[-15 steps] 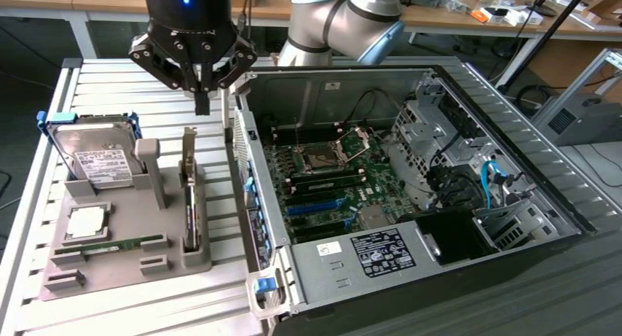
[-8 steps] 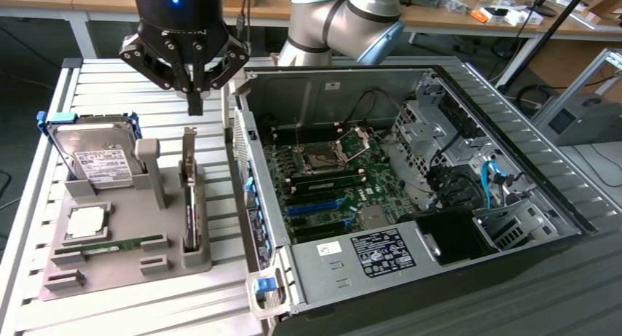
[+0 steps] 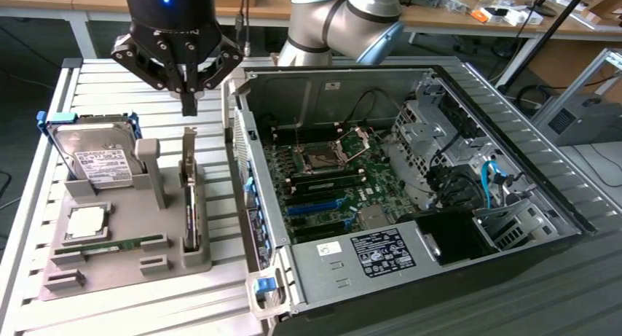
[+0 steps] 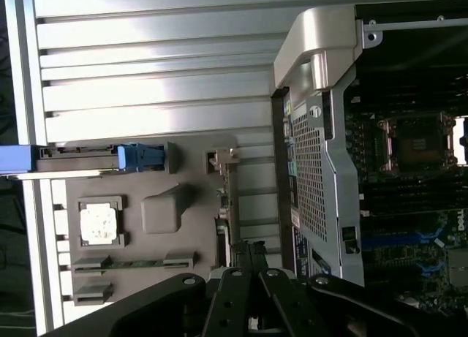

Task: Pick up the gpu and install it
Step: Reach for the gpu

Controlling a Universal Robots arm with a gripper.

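We see our tool [image 3: 189,108] closed and empty, hanging just above the gpu [image 3: 191,205]. The gpu stands on edge in the grey holder [image 3: 102,274] on the worktop [image 3: 146,77], at the exterior view's left of the open computer case [image 3: 321,274].

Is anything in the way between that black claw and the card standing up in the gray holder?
Nothing visible. The shut gripper hangs above the gpu, near its bracket end, with open air between them. The hard drive is off to the exterior view's left and the computer case to its right.
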